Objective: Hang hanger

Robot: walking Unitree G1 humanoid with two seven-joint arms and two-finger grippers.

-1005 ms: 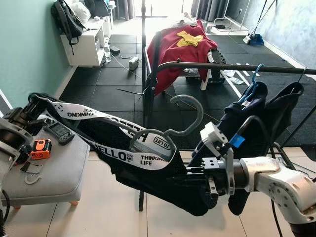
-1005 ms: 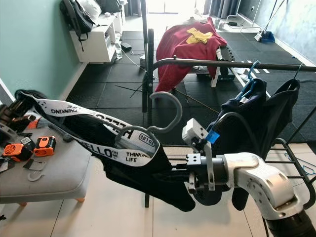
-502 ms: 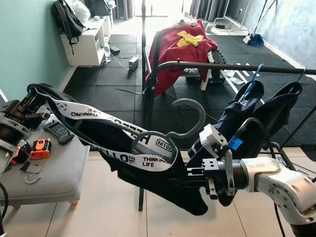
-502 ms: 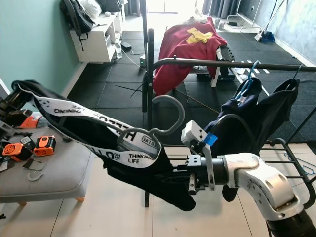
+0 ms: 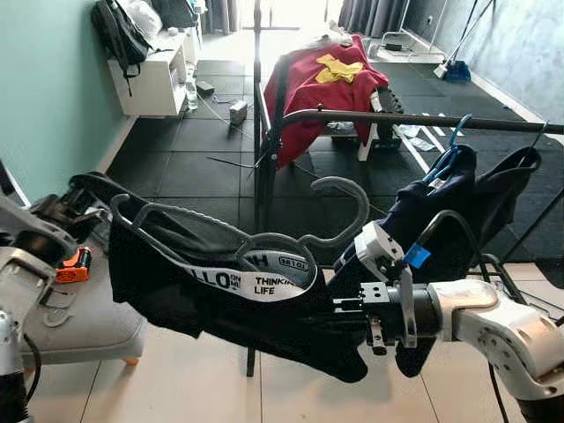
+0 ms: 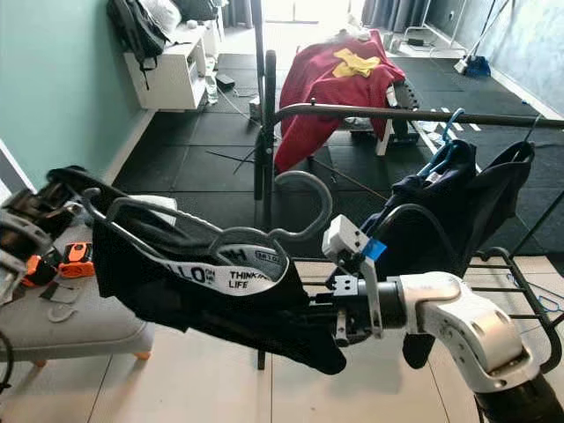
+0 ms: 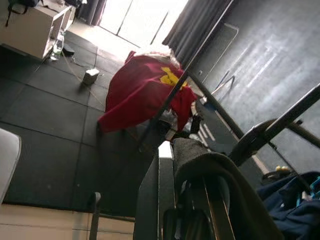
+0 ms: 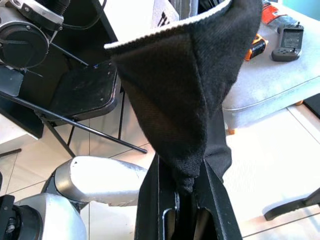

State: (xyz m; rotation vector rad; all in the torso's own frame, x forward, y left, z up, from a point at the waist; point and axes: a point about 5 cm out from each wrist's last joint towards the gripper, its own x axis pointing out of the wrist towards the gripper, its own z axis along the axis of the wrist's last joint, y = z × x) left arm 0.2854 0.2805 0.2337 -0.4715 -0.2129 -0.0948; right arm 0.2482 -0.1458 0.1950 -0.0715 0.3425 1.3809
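Grey hanger (image 5: pixel 291 238) with black garment (image 5: pixel 238 300) held below the clothes rail (image 5: pixel 405 119) — not yet hooked; right gripper (image 8: pixel 182 187) clamped on the garment's end; left gripper (image 7: pixel 192 200) clamped on the other end; left gripper moving, seemingly.

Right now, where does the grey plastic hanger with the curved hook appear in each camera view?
Left eye view: grey plastic hanger, hook at centre, below the black metal rail.
Right eye view: hook slightly right of centre, under the same rail.
Left wrist view: I cannot make it out.
Right wrist view: I cannot make it out.
Shared landmark: red garment.
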